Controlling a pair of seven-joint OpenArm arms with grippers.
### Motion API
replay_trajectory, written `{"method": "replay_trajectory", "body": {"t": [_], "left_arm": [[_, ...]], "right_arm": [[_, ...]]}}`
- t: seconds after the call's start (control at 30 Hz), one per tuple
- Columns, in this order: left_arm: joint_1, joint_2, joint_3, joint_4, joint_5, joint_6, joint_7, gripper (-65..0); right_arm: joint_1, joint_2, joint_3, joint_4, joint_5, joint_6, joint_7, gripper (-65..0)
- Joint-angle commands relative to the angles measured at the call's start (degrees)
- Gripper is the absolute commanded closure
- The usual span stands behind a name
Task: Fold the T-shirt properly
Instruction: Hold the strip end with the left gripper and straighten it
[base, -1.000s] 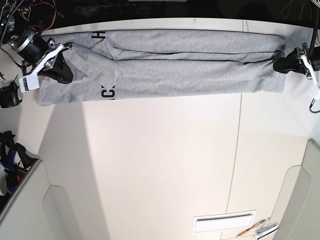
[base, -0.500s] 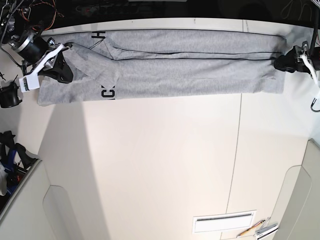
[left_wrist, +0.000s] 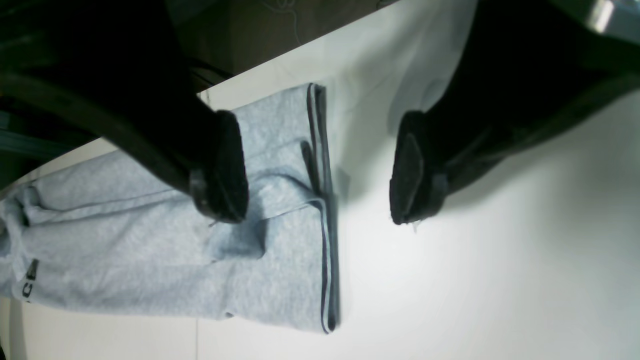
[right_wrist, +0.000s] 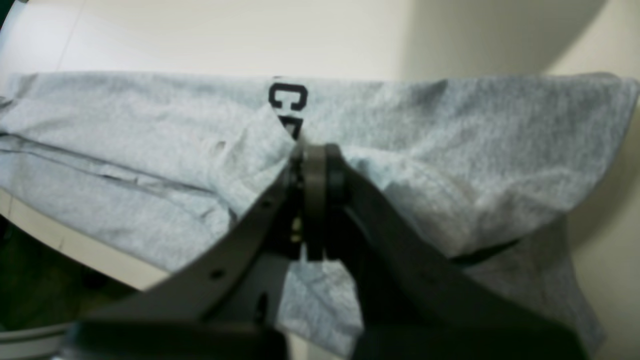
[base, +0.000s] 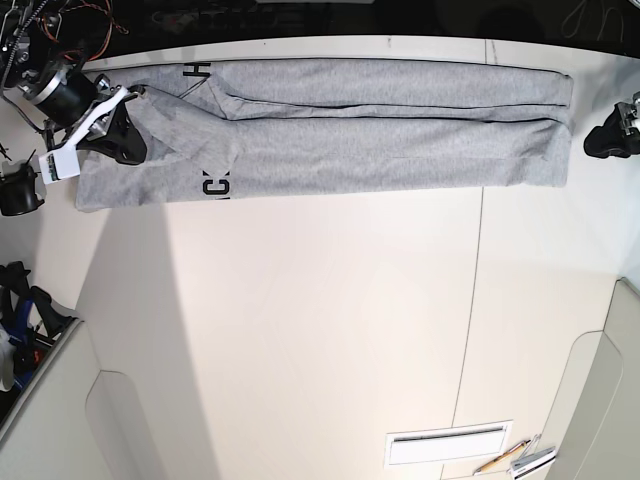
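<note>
Two grippers: left gripper (left_wrist: 320, 172) spread wide, clear of the T-shirt (base: 380, 135); right gripper (right_wrist: 312, 150) pinches its cloth; pulling alone could skew the folded strip

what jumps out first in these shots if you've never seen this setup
A long heather-grey cotton T-shirt, folded into a narrow strip with black block letters peeking out, stretches along the far edge of the white table. At its lettered end the right gripper is clamped shut on the fabric. At the hem end the left gripper stands wide open, holding nothing.
</note>
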Motion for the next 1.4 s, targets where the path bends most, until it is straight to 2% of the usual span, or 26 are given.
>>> {"method": "replay_trajectory", "body": {"t": [0.0,0.17,0.33,0.43,0.57,0.67,0.87,1.1,1.37], "left_arm": [[-0.13,-1.57,-0.48,0.70,-0.50,-0.30,-1.27,-47.5],[-0.13,-1.03,1.88,0.70,0.90,-0.30,-2.82,-47.5],[-0.15,0.90,5.16,0.68,9.25,-0.30,-8.59,-47.5],[-0.15,0.96,5.73,0.09,9.88,-0.30,-10.91,-47.5],[-0.15,0.96,5.73,-1.66,9.70,-0.30,-10.86,-47.4],[-0.15,0.94,5.73,-2.80,7.02,-0.30,-9.92,-47.4],[-0.17,0.94,5.73,-4.11,-2.67,-0.30,-3.82,-47.4],[-0.35,0.76,5.73,-7.17,-5.33,-0.30,-3.63,-47.4],[-0.48,-2.95,5.73,-7.34,-7.37,-0.30,-3.54,-47.4]], "right_arm": [[0.15,0.59,0.26,0.61,1.14,0.33,1.33,0.0],[0.15,0.59,0.26,0.61,1.14,0.33,1.36,0.0],[0.15,0.59,0.26,0.61,1.11,0.33,1.38,0.0],[0.13,0.59,0.26,0.61,1.11,0.33,1.31,0.0],[0.13,0.59,0.26,0.59,1.11,0.33,1.29,0.0],[0.15,0.61,0.26,0.61,1.11,0.33,1.31,0.0],[0.13,0.61,0.26,0.61,1.11,0.33,1.29,0.0],[0.13,0.61,0.26,0.59,1.09,0.33,1.27,0.0],[0.13,0.61,0.26,0.59,1.09,0.33,0.81,0.0]]}}
